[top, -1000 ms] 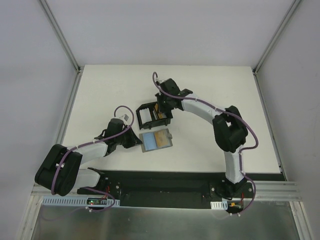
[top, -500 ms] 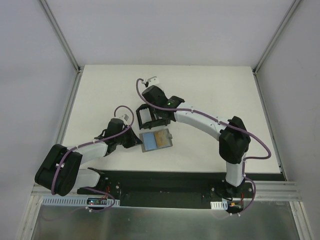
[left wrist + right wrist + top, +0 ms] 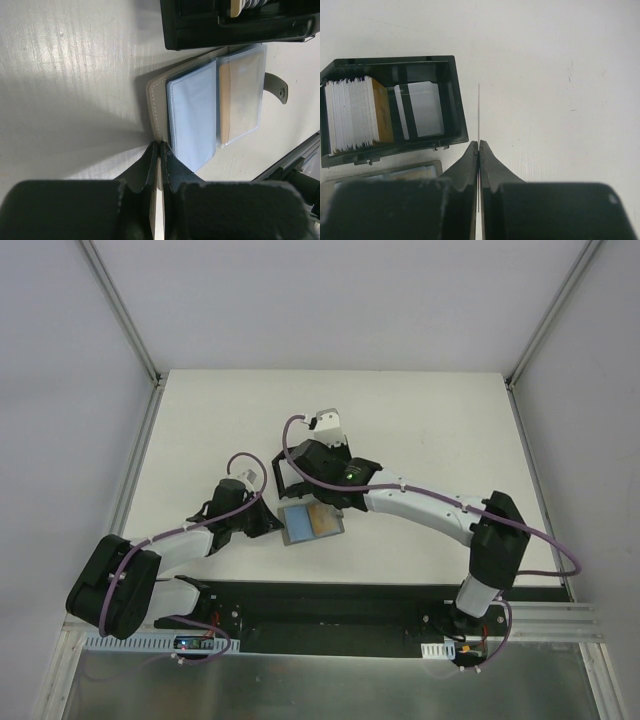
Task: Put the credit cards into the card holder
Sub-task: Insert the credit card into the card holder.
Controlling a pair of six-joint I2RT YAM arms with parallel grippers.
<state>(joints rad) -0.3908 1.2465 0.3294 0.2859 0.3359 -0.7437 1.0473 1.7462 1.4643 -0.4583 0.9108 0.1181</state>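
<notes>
Just beside the black tray and its stack of cards, the right gripper holds one thin credit card edge-on in clenched jaws above the table. The card holder lies open, a gold card in its clear sleeve, with the left gripper at its grey edge, jaws closed tight.

No text, brand, number or sign can be read in any view. Only bare edges are shown of the whitish credit cards stacked inside the black plastic divided tray, and an unprinted dark stripe is borne by the pale card lying flat beside them. Just beside that tray, the gold-yellow card in the clear sleeve of the grey folding card holder is too blurred for any lettering.
</notes>
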